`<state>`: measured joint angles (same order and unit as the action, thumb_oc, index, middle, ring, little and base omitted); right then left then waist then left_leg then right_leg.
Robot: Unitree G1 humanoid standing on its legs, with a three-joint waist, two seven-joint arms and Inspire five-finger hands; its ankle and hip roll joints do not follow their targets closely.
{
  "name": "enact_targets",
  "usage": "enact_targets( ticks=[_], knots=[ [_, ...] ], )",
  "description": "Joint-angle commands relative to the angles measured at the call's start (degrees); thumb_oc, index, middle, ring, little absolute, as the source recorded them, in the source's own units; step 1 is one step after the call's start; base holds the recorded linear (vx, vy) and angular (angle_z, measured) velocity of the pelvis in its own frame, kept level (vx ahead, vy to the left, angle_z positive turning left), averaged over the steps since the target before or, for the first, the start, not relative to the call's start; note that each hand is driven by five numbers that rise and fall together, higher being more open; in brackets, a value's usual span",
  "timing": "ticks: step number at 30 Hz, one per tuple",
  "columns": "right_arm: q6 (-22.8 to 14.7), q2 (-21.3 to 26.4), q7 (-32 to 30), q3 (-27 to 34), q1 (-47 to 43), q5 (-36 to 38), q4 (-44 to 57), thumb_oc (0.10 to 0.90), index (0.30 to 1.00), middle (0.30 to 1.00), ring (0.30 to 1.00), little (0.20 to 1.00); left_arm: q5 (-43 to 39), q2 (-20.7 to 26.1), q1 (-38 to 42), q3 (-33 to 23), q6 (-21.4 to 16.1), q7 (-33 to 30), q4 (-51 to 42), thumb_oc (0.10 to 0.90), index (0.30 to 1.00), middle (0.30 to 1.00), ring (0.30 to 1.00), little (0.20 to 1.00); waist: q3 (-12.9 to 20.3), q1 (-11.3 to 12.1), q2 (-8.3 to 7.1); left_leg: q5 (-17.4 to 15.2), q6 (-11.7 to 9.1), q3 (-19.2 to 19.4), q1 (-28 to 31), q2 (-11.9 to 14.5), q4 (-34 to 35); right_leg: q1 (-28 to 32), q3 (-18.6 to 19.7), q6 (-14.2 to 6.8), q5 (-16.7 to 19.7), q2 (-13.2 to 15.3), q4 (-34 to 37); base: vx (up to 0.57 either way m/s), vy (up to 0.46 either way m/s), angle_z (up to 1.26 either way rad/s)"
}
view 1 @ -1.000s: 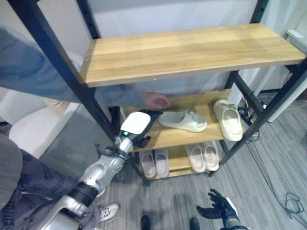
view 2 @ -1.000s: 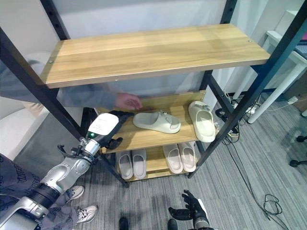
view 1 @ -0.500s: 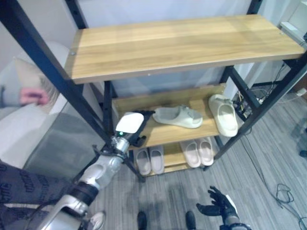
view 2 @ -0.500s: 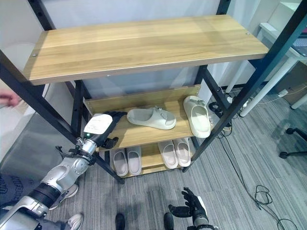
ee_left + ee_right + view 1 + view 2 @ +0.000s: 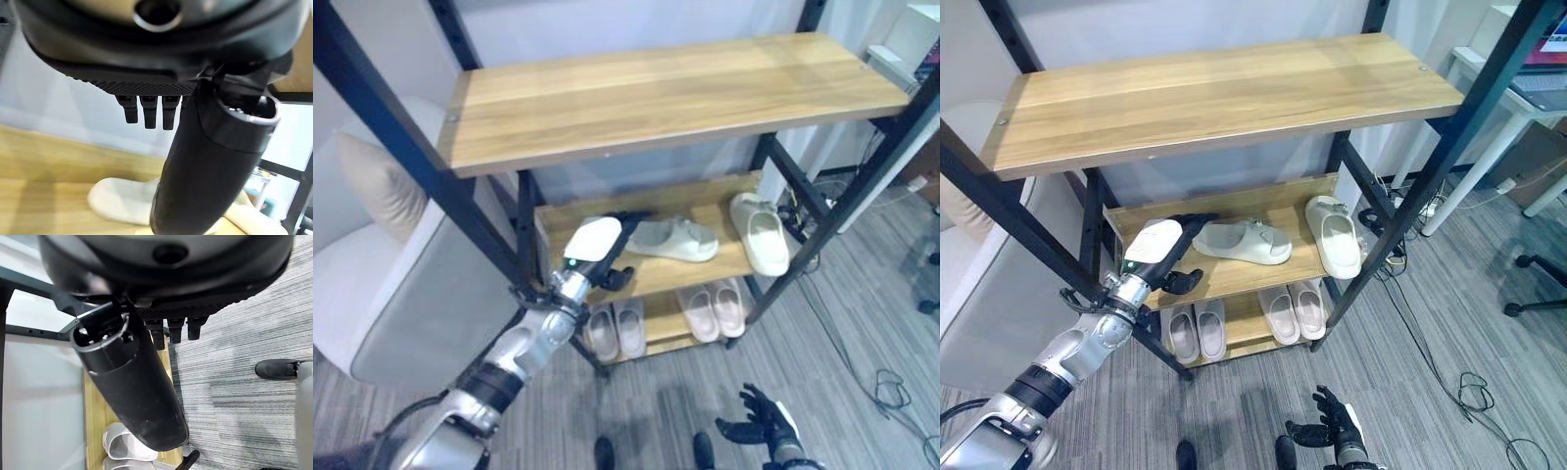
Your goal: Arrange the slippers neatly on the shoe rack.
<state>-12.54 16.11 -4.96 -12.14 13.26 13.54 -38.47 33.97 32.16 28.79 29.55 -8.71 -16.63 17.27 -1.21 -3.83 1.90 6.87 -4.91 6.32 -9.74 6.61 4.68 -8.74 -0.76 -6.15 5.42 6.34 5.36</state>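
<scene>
Two slippers [image 5: 1244, 241] mid-shelf — left hand [image 5: 1175, 257] beside.

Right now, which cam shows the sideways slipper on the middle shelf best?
Right eye view: sideways slipper lies whole, past the left robot hand. Left eye view has it partly behind that hand; left wrist view, partly behind the thumb.

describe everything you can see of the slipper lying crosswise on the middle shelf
The crosswise slipper is off-white, soft-looking foam with a wide strap over the front. It lies sole-down on the wooden middle shelf, long axis along the shelf, alone rather than paired. The left hand sits just beside one end; contact cannot be told.
</scene>
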Motion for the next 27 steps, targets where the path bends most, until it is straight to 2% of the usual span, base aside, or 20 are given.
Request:
enact_targets(
  ticks=[1, 10, 13, 14, 17, 23, 27],
  knots=[
    [-4.45, 3.12, -0.51, 3.05, -1.00, -0.05, 7.20, 0.800, 0.900, 0.900, 0.900, 0.900, -2.42, -3.02, 16.52, -1.90, -2.35, -5.35, 2.98, 0.800, 0.900, 0.900, 0.900, 0.900, -1.08, -1.30, 2.26, -6.56, 1.22, 0.39, 1.60, -2.97, 0.32, 1.27, -2.74, -1.86, -4.92, -0.77, -0.36, 0.00, -0.014, -0.08],
    [-5.14, 4.54, -1.23, 4.00, -1.27, 0.98, 7.93, 0.800, 0.900, 0.900, 0.900, 0.900, -1.14, -3.07, 26.84, 3.45, -1.48, -5.73, 8.75, 0.800, 0.900, 0.900, 0.900, 0.900, -2.04, -2.99, 3.26, -6.22, 1.18, 1.49, -0.43, -2.68, 0.32, -1.65, -1.67, -2.22, -4.00, -0.69, -0.54, 0.00, -0.003, -0.13],
    [-5.53, 5.12, -1.46, 4.32, -1.83, 1.54, 8.42, 0.800, 0.900, 0.900, 0.900, 0.900, 2.20, -1.96, 32.05, 6.25, 0.05, -6.12, 11.20, 0.800, 0.900, 0.900, 0.900, 0.900, -2.50, -3.45, 3.55, -6.10, 1.17, 1.76, -1.21, -2.68, 0.32, -2.74, -1.27, -2.42, -3.65, -0.68, -0.59, 0.01, 0.011, -0.07],
    [-5.99, 5.99, -1.52, 4.13, -2.14, 2.05, 9.24, 0.800, 0.900, 0.900, 0.900, 0.900, 6.86, -0.01, 36.94, 9.54, 1.94, -6.31, 13.43, 0.800, 0.900, 0.900, 0.900, 0.900, -2.98, -3.90, 3.68, -6.01, 1.11, 1.97, -1.81, -2.62, 0.32, -3.45, -1.01, -2.59, -3.38, -0.68, -0.64, -0.01, 0.010, -0.06],
    [-6.62, 6.71, -1.29, 4.46, -2.19, 3.15, 10.91, 0.800, 0.900, 0.900, 0.900, 0.900, 10.76, 2.39, 42.41, 14.22, 2.27, -5.74, 15.21, 0.800, 0.900, 0.900, 0.900, 0.900, -3.75, -4.20, 3.50, -5.90, 1.08, 2.51, -2.53, -2.58, 0.32, -4.33, -0.66, -2.84, -3.09, -0.71, -0.66, 0.00, 0.011, -0.11],
    [-7.75, 6.98, -0.72, 5.49, -0.57, 5.11, 12.50, 0.800, 0.900, 0.900, 0.900, 0.900, 12.87, 5.33, 44.78, 17.28, 2.43, -5.15, 17.07, 0.800, 0.900, 0.900, 0.900, 0.900, -4.41, -4.32, 2.75, -5.97, 1.08, 2.83, -2.91, -2.41, 0.32, -4.99, -0.63, -3.07, -2.88, -0.80, -0.72, 0.01, 0.000, -0.07],
    [-8.05, 6.68, -0.59, 5.98, 0.34, 5.49, 12.57, 0.800, 0.900, 0.900, 0.900, 0.900, 13.08, 6.86, 44.14, 16.61, 2.67, -5.19, 16.54, 0.800, 0.900, 0.900, 0.900, 0.900, -4.64, -4.09, 2.38, -6.01, 1.11, 2.60, -3.03, -2.37, 0.32, -5.07, -0.92, -3.06, -2.95, -0.77, -0.75, 0.00, 0.000, 0.00]
  ],
)
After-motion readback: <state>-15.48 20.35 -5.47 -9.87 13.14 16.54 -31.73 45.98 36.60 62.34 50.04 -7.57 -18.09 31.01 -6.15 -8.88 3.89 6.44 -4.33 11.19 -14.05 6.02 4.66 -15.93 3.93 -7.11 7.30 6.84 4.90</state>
